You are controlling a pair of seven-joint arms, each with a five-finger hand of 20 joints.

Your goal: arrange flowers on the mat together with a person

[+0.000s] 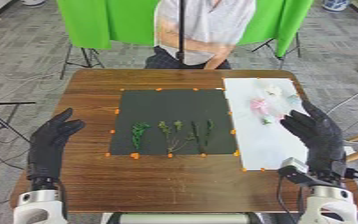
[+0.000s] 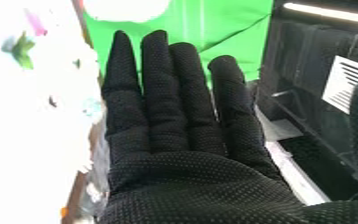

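Note:
My left hand (image 1: 53, 137), open, is over the table's left side, to the left of the dark mat (image 1: 171, 102). My right hand (image 1: 313, 131) is open above the right edge of the white sheet (image 1: 260, 140); in the right wrist view my right hand (image 2: 180, 130) has straight fingers and holds nothing. Green stems lie along the mat's lower half: a leafy sprig (image 1: 139, 135) at left, branching sprigs (image 1: 171, 134) in the middle and thin stems (image 1: 201, 135) at right. On the sheet's upper part lie a pink flower (image 1: 259, 105) and pale flowers (image 1: 272, 90).
A person sits behind the far edge of the brown table (image 1: 175, 185). Orange markers surround the mat and sheet. A green cloth (image 1: 100, 22) hangs on stands beyond the table. A black pole (image 1: 182, 40) rises at the far side.

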